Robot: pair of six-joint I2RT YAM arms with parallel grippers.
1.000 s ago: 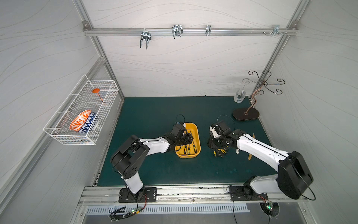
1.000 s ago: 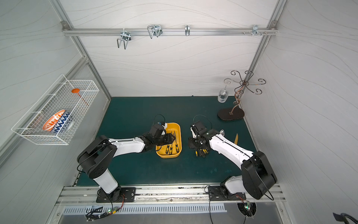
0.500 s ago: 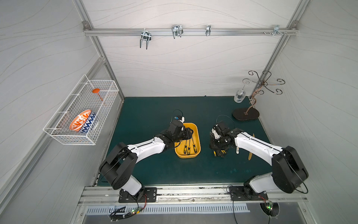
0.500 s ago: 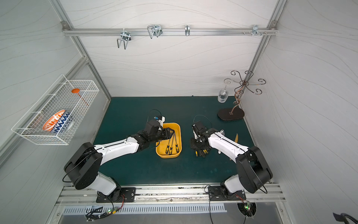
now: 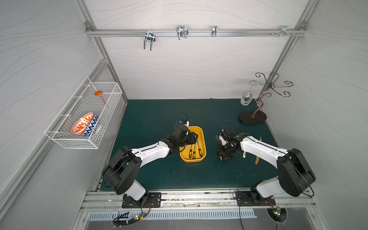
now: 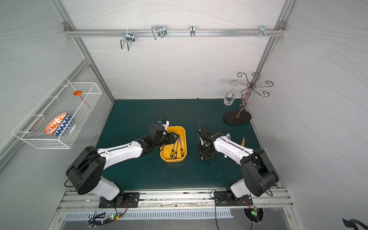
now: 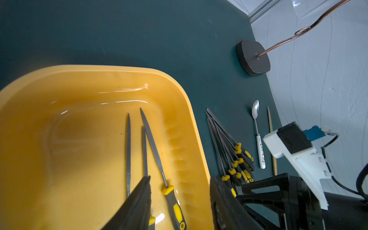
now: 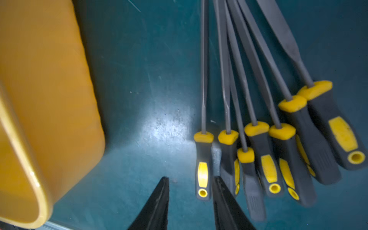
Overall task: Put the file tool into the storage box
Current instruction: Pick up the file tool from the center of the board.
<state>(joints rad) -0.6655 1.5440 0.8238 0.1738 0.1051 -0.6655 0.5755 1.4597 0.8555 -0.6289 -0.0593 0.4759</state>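
1. By my count, three files [image 7: 153, 147] already lie in the yellow storage box [image 5: 199, 133], side by side on its floor with their handles toward the near end. The box sits on the green worktop [image 5: 151, 119] at the centre of both top views.
2. A fanned pile of files [image 8: 258, 139] lies on the worktop just right of the box, outside it. I count about seven handles there, so I judge the job less than half done.
3. The left arm reaches in from lower left, forearm low and stretched out. Its left tool [image 7: 180, 179] hangs over the far part of the box with the jaws well apart and nothing between them.
4. The right arm comes in from lower right, wrist bent down over the pile. Its right tool [image 8: 190, 179] has a narrow gap and points at the handle ends.
5. In the right wrist view, the butt of the leftmost handle [image 8: 203, 165] sits just inside that gap, nearer one finger. I see no grip yet and cannot tell if a finger touches it.
6. I take the step in hand to be picking that outermost file.
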